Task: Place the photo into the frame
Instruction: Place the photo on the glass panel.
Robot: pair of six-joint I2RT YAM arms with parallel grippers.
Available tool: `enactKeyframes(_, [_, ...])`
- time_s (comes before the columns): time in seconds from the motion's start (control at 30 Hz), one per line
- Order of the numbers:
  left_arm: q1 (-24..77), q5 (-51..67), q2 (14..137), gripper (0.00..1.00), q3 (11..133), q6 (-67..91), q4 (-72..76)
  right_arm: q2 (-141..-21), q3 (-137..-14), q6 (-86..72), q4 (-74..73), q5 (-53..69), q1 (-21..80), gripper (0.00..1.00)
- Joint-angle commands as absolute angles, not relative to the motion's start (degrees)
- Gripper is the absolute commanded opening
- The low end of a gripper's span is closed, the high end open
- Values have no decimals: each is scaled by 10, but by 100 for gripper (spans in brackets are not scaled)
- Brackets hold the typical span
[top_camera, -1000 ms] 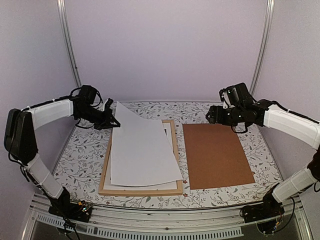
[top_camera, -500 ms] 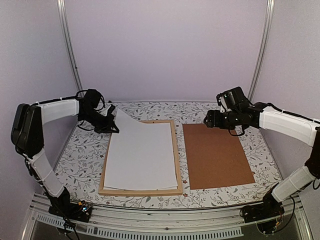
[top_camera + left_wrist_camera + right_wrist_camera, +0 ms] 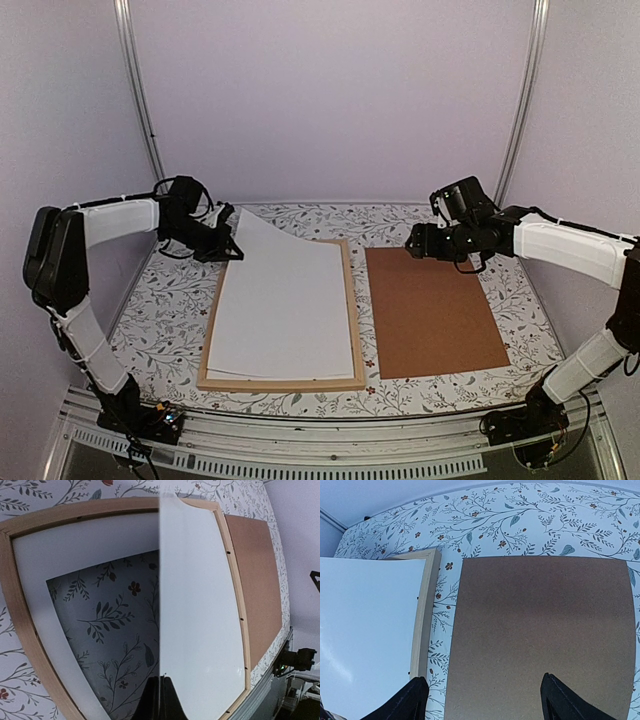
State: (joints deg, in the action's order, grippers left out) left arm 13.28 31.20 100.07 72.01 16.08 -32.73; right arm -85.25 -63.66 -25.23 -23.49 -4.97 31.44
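Robotics lab booth: plain lilac walls, aluminium uprights, floral-clothed table, left arm and right arm.

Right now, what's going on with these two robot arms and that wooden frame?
The left gripper is shut on the far left corner of the photo, a large paper sheet showing its blank white back, holding that corner up while the rest lies over the light wooden rectangular frame and its white cut-out mat. The right gripper hangs open above the far end of the flat brown backing board.
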Motion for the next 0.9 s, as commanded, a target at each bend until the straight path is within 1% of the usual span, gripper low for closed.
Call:
enactKeyframes(0.0, [132,320,1015,0,728,159,-311,-859,-631,-252,-222,-46,311,81])
enactKeyframes(0.5, [133,306,1036,0,734,162,-311,-868,-632,-252,-221,-41,312,81])
enactKeyframes(0.63, [133,305,1040,2,736,163,-311,-869,-629,-252,-219,-39,311,81])
enactKeyframes(0.87, [135,298,1046,3,736,164,-311,-861,-619,-249,-216,-47,311,82])
